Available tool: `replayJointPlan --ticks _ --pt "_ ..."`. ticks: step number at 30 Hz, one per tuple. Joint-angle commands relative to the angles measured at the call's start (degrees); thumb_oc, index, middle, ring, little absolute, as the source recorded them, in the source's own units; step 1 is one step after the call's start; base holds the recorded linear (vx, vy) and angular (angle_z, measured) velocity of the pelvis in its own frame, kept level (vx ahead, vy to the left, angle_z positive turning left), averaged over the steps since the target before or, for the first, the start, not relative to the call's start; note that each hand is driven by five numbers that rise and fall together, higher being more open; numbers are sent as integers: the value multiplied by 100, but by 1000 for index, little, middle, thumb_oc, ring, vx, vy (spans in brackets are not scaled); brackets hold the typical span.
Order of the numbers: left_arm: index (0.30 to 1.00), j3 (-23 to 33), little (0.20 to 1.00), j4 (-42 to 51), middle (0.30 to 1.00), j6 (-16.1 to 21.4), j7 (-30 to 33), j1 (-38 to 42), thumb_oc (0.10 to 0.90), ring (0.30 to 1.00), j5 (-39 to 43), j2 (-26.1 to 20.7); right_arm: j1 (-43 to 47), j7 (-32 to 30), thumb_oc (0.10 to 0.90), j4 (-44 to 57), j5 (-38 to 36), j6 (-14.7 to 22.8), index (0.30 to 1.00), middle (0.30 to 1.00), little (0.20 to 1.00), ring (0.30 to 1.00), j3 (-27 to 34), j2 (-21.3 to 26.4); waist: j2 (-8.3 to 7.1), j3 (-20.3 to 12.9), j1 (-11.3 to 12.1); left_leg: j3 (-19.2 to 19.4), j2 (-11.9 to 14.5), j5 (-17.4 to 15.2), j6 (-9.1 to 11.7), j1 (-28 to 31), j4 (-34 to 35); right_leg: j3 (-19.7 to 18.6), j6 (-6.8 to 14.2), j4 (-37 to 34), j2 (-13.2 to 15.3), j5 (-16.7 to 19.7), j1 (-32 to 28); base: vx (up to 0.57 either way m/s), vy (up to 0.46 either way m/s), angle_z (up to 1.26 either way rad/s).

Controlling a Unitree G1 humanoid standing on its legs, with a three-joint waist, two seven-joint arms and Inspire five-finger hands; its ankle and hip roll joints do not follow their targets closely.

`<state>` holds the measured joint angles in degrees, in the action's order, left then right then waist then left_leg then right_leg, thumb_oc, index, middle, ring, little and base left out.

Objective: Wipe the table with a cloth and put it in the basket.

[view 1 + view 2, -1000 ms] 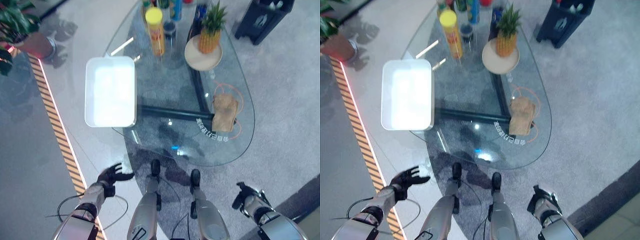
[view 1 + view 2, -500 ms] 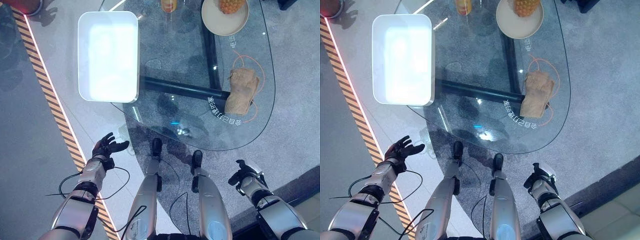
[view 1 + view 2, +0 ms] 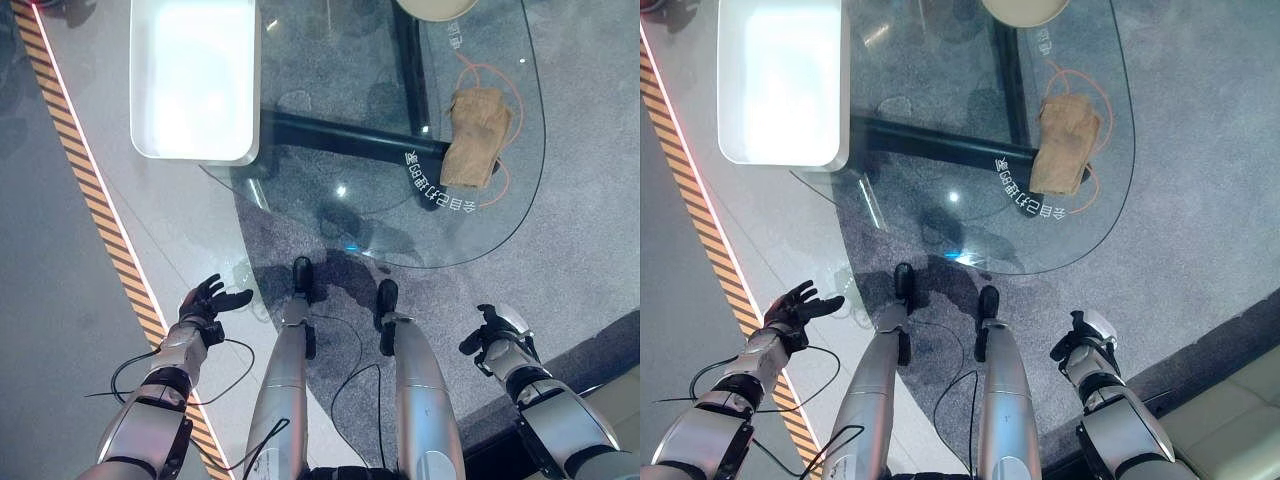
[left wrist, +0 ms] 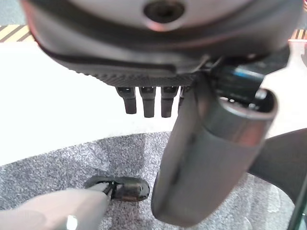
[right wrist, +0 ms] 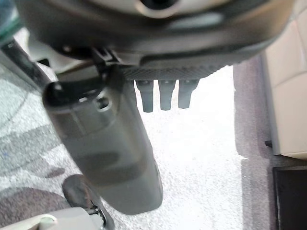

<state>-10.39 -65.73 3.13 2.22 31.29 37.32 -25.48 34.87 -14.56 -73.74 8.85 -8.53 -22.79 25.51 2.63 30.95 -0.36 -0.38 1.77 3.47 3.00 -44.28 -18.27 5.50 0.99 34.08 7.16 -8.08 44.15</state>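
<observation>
Cloth: flat near the glass table's right rim.
Left hand: spread, over floor.
Right hand: relaxed, empty.

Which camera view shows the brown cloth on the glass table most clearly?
The left eye view: the cloth lies whole and unobstructed on the glass table, beside an orange cord. The right eye view shows it almost equally well.

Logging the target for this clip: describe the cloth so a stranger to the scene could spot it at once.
Find the glass table on the grey carpet. The cloth lies flat on the table's right side, near the rounded edge, ringed by a thin orange cord. It is the only tan, crumpled, soft item; the white basket sits at the opposite, left edge.
</observation>
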Motion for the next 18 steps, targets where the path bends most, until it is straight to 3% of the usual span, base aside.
replayJointPlan --ticks 1,4,7,12,18 --pt "900 171 900 -157 900 195 146 -133 800 900 36 -221 -226 -220 800 -139 -202 -49 900 900 900 900 133 413 -28 -116 18 142 4 -307 -20 286 -344 -116 281 -1043 -61 683 -204 -8 18 -17" --pt "900 140 900 -183 900 163 124 -72 800 900 91 -243 -147 -497 800 -265 -1473 -71 900 900 900 900 368 505 -19 -116 22 153 0 -276 1 295 -289 -83 272 -1131 -43 712 -239 -4 16 11" --pt "900 139 900 -242 900 250 66 -130 800 900 83 -218 -153 -597 800 -419 -2412 226 900 900 900 900 945 597 -13 -116 23 141 9 -305 -2 309 -304 -86 270 -1129 -46 696 -272 21 1 6" --pt "900 125 900 -147 900 226 80 -243 800 900 43 -260 -35 -1066 800 -192 -3792 1177 900 900 900 900 1695 875 -63 -116 59 136 23 -363 -8 341 -329 -29 284 -1115 -36 706 -316 28 -26 -3" --pt "900 54 900 -106 900 274 123 -312 800 900 102 -241 288 -1892 800 609 -4512 2129 900 900 900 900 2034 963 -102 -116 51 143 25 -356 -11 352 -276 -1 282 -1146 -48 738 -318 9 -8 -3"
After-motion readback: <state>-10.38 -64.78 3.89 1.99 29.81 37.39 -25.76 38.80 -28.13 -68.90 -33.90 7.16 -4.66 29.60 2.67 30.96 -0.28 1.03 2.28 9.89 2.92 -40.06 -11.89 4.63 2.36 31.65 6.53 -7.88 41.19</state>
